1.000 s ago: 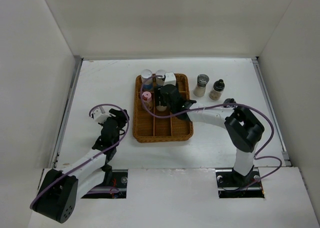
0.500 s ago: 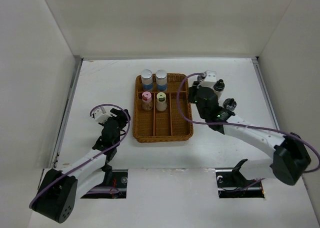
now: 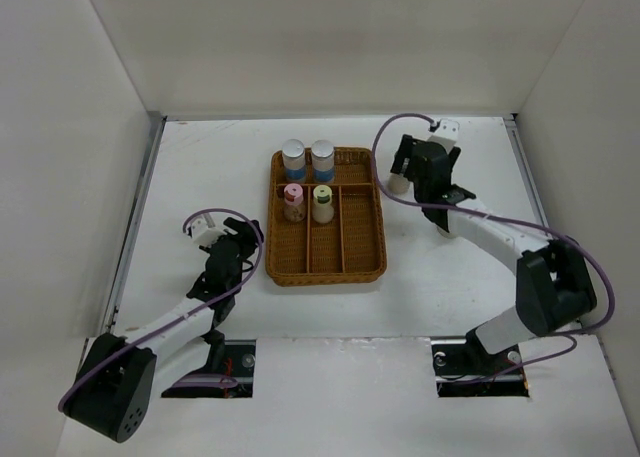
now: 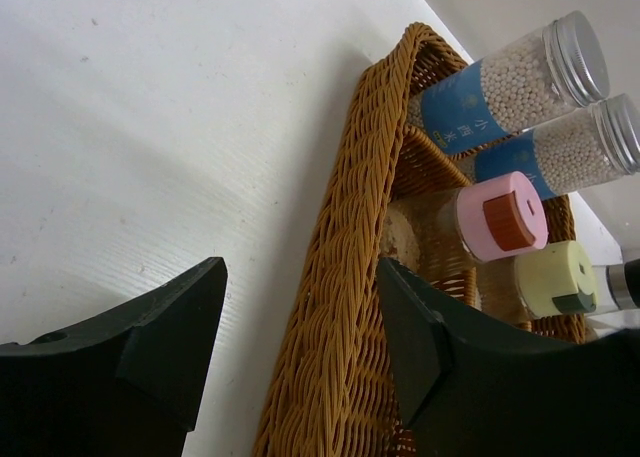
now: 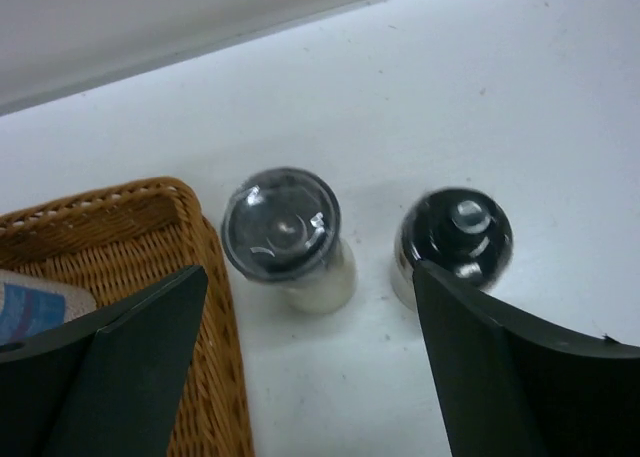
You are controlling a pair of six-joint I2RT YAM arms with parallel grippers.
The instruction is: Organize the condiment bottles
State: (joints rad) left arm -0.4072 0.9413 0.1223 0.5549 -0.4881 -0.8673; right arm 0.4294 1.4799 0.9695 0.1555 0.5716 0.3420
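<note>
Wicker tray (image 3: 365, 262), brown, divided, mid-table. It holds four bottles upright at its far end: two silver-capped jars (image 3: 293, 157) with blue labels side by side at the back, with the pink-capped jar (image 3: 293, 195) and green-capped jar (image 3: 322, 197) just in front. Three more stand on the table right of the tray, largely hidden from above by the right gripper (image 5: 309, 270). Its wrist view shows a dark-lidded jar (image 5: 283, 232) just beside the rim and a black-capped jar (image 5: 455, 235), blurred. Right fingers are spread wide, empty, above both. Left gripper (image 4: 300, 277) is partly spread, empty, by the tray's left rim; its view cuts off a dark cap (image 4: 628, 282). White table (image 3: 200, 167); plain white walls (image 3: 330, 47).
</note>
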